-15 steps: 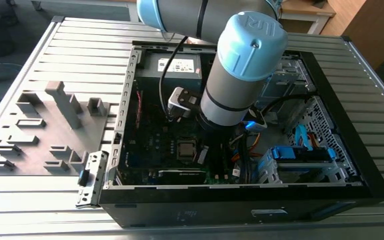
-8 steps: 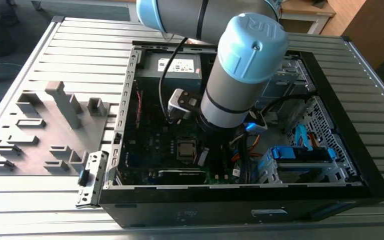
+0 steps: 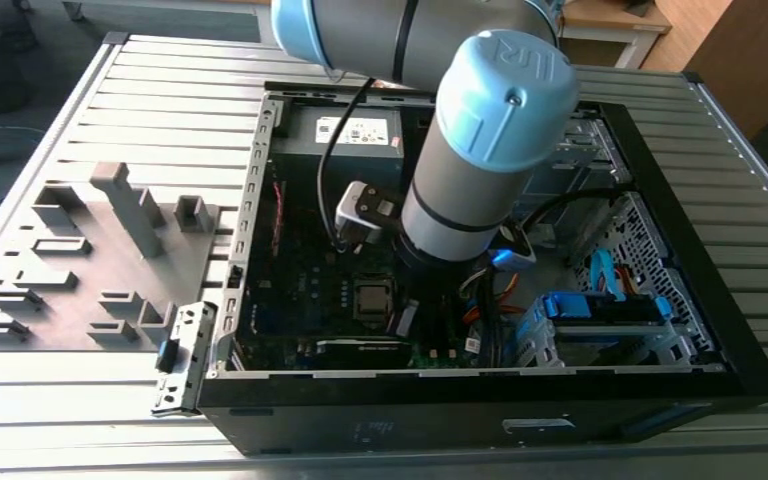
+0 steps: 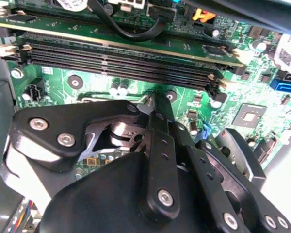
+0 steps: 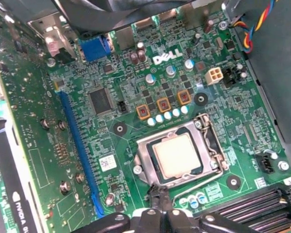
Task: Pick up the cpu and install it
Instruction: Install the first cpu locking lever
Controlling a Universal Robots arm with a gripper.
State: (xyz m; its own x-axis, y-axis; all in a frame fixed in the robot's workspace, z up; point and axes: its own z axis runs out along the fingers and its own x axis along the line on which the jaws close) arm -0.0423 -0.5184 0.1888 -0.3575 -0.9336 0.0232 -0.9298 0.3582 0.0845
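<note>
While the tool [image 4: 153, 98] hangs low inside the open computer case [image 3: 464, 410], its two black fingers [image 4: 160, 160] are drawn together to a single point with nothing between them. In the first wrist view that point sits just beside one edge of the socket [image 5: 143, 148]; whether it touches the board cannot be told. Just beyond it the cpu [image 5: 177, 155] lies flat in the socket, silver-grey top upward, ringed by the metal frame and apart from the tool. Around the socket spreads the green motherboard [image 5: 131, 63], with a row of orange-edged square parts past the cpu and a long blue slot [image 5: 77, 145] to one side. In the second wrist view the black memory slots [image 4: 116, 60] run across the board beyond the fingertips. Farther out, in the exterior view, the arm [image 3: 491, 150] reaches down into the case, which lies on the slatted bench [image 3: 157, 90] with a grey moulded tray [image 3: 91, 270] at the exterior view's left.
</note>
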